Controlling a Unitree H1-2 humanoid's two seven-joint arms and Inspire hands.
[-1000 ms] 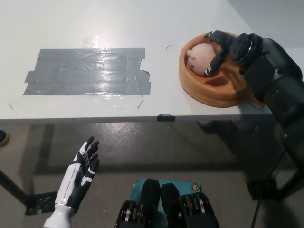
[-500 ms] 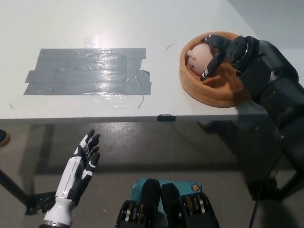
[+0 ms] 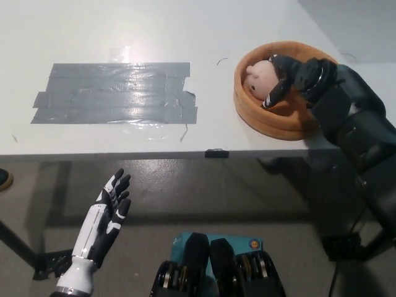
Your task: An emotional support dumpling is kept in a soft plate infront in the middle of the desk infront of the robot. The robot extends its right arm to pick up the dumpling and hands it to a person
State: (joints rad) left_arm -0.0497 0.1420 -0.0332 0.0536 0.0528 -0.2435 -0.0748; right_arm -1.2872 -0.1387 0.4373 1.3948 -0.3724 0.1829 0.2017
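Observation:
The pale pink dumpling (image 3: 257,75) lies in the left part of the soft orange plate (image 3: 272,125) at the right of the white table. My black right hand (image 3: 296,77) reaches into the plate from the right. Its fingers (image 3: 274,94) curl round the dumpling's right side, from above and below, and hide that part. The dumpling still rests inside the plate. My white left hand (image 3: 103,225) hangs open at the lower left, below the table's front edge, fingers spread.
A wide patch of grey tape (image 3: 114,93) covers the table's left middle. A small black clip (image 3: 216,153) sits on the front edge. Beyond the plate the table goes on, with a grey shadow across it. Grey floor lies below.
The right hand's fingers have closed tighter round the dumpling and the hand has lowered, baring the plate's far rim. The left hand has barely shifted.

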